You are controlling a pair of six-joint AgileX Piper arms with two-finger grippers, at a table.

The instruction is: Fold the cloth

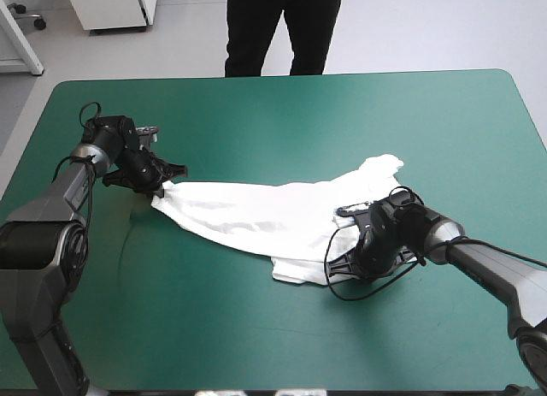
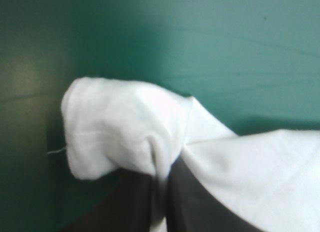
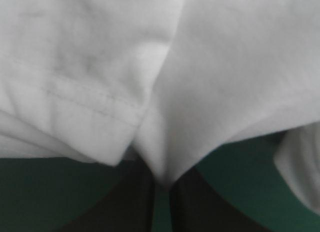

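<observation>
Your left gripper [image 2: 160, 179] is pinched almost closed on the T-shirt [image 2: 115, 127]. Its black fingers [image 2: 130, 207] meet at the middle with a white fold caught between them. A rounded end of cloth bulges just beyond the tips over the teal-green worktop [image 2: 225, 41]. Your right gripper [image 3: 160, 184] is clamped on the T-shirt in the same way, with a stitched edge to one side of the tips and a smooth sheet to the other.

From above, the T-shirt lies as a long, wrinkled band across the middle of the worktop. It runs from the left gripper at its left end to the right gripper at its near right corner, and a loose lobe trails toward the far right. It is neither spread flat nor folded, so I judge this to be the stretching-out step.

To do it well, draw your two grippers apart evenly and low until the band goes taut and the wrinkles run out. Stop short of dragging cloth out of either pinch. Hold both ends level so the sheet does not twist.

You cannot see how much cloth sits inside each pinch, or whether it is one layer or several. Which part of the T-shirt each gripper has, sleeve, hem or shoulder, is hard to tell. The right wrist view is white in about its upper two thirds, and in the high view the right gripper hides the cloth beneath it.
</observation>
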